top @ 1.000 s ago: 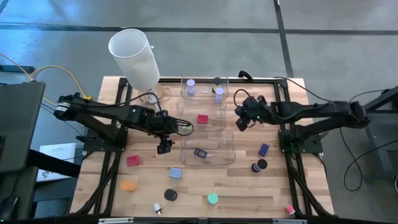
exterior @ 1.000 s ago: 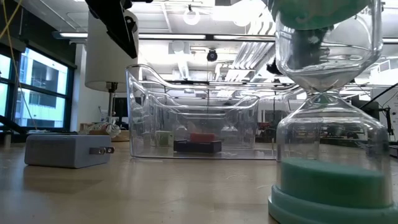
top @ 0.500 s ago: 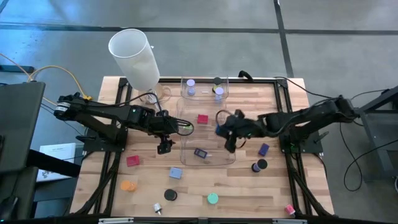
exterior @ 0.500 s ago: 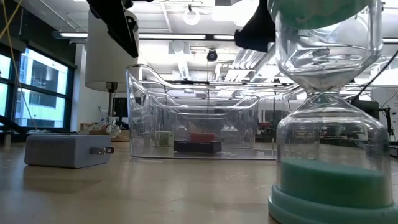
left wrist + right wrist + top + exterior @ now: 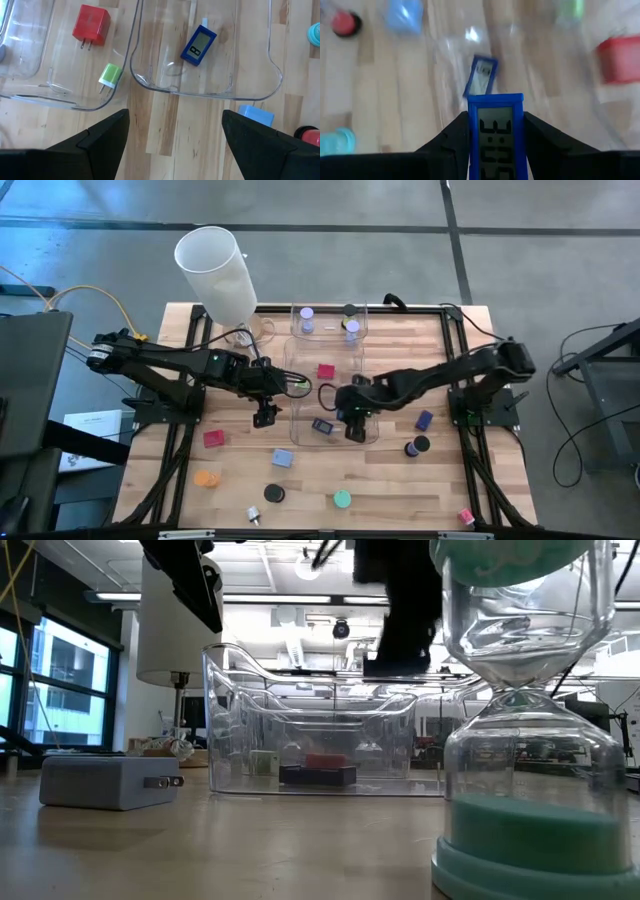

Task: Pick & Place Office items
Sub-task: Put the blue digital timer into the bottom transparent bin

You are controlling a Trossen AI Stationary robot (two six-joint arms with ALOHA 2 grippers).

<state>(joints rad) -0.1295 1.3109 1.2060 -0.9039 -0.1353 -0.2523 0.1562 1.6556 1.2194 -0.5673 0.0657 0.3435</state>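
My right gripper [image 5: 352, 426] hangs over the near clear bin [image 5: 368, 434], shut on a small blue clock with a grey display [image 5: 495, 131]. A second blue clock [image 5: 322, 426] lies flat on that bin's floor, right below [image 5: 481, 75]. The low view has this gripper [image 5: 400, 610] above the bin's rim. My left gripper [image 5: 265, 416] is open above bare wood just left of that bin, fingers apart [image 5: 175, 150]. A red block [image 5: 326, 371] and a green one [image 5: 110, 76] lie in the middle bin. Other pieces are scattered on the near table. My right gripper pinches the blue clock between its two fingers [image 5: 447, 145], one on each long side edge [image 5: 472, 131]. The fingers come from above, pointing down. The clock is lifted clear over the near bin, display toward the wrist camera, its free end [image 5: 495, 98] past the fingertips.
On the wood near the front edge lie a pink block [image 5: 214, 439], blue block [image 5: 283, 458], orange disc [image 5: 206, 478], black discs [image 5: 273, 494] [image 5: 417, 446], a teal hourglass [image 5: 342, 499] and a purple block [image 5: 424, 420]. The far bin [image 5: 328, 322] holds lavender discs. A tall white cylinder [image 5: 215, 275] stands far left.
My right gripper has swung from beside the middle bin's right end toward the table's left and near edge, and now hangs over the near bin with the blue clock between its fingers. In the low view it has come lower, toward the bin's rim.
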